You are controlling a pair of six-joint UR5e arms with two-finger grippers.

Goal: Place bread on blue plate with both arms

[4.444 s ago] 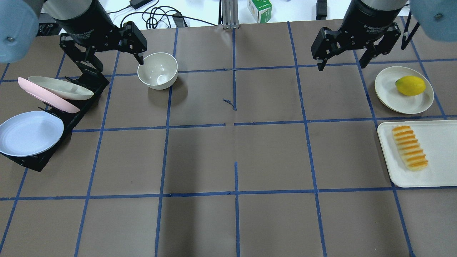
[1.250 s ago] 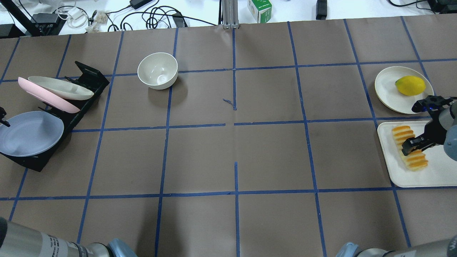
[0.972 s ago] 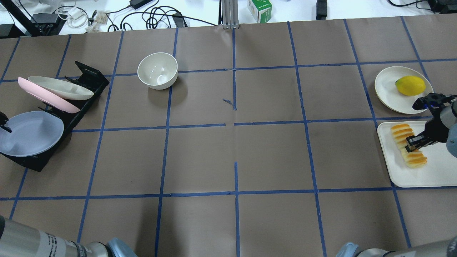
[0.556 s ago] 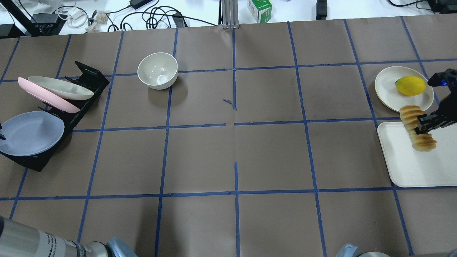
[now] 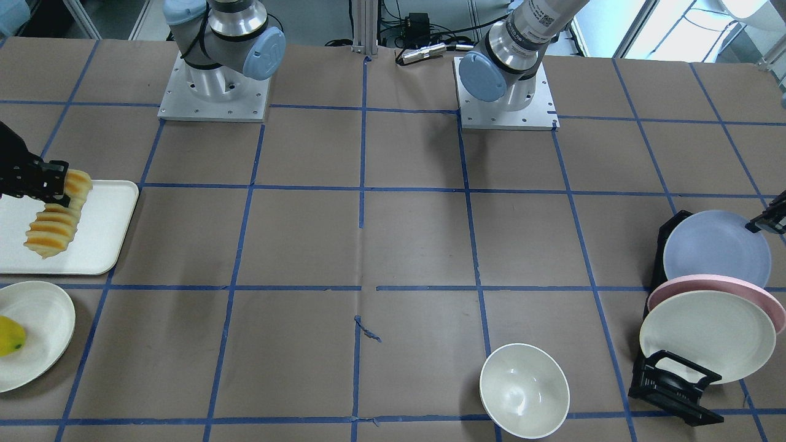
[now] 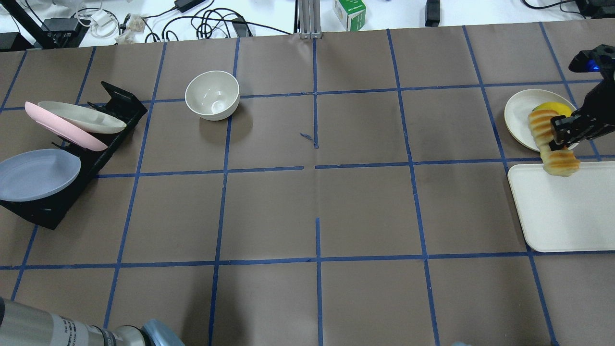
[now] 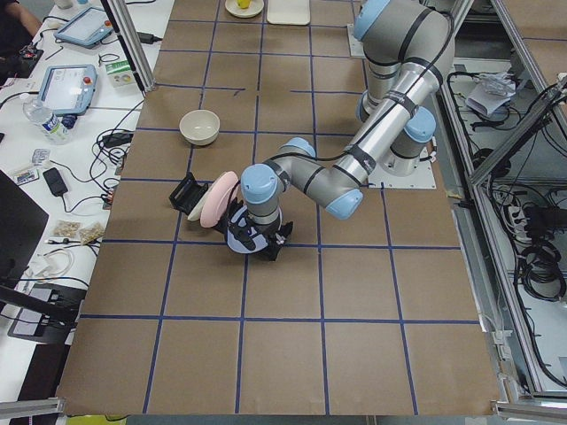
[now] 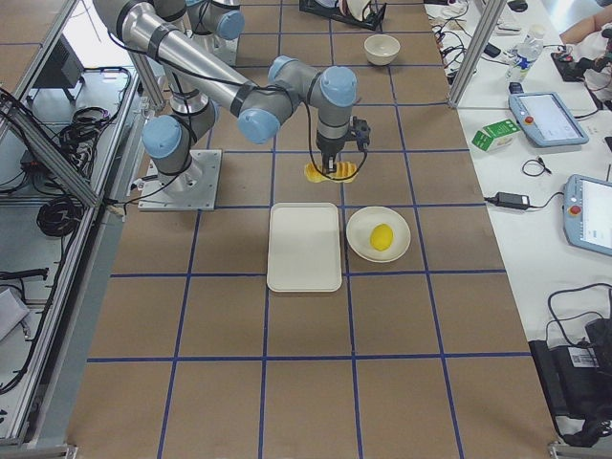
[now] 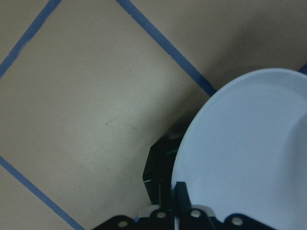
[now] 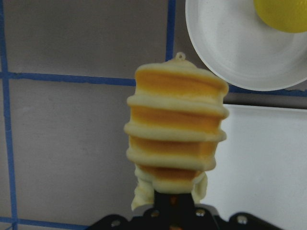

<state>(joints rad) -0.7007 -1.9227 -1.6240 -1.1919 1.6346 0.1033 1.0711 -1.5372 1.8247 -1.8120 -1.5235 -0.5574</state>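
The bread, a ridged cream loaf with orange stripes, hangs in my right gripper, which is shut on it, in the air over the far edge of the white tray. It also shows in the right wrist view and in the front view. The blue plate leans in the black rack at the table's left. My left gripper is shut on its rim; it shows in the front view at the plate's edge. It is outside the overhead view.
The white tray lies at the right edge. Behind it a cream plate holds a yellow lemon. A white bowl stands at the far left-centre. The black rack also holds a pink plate and a cream plate.
My right gripper closed on the bread and lifted it off the tray, away from the robot toward the lemon plate. The blue plate has tilted a little in the rack.
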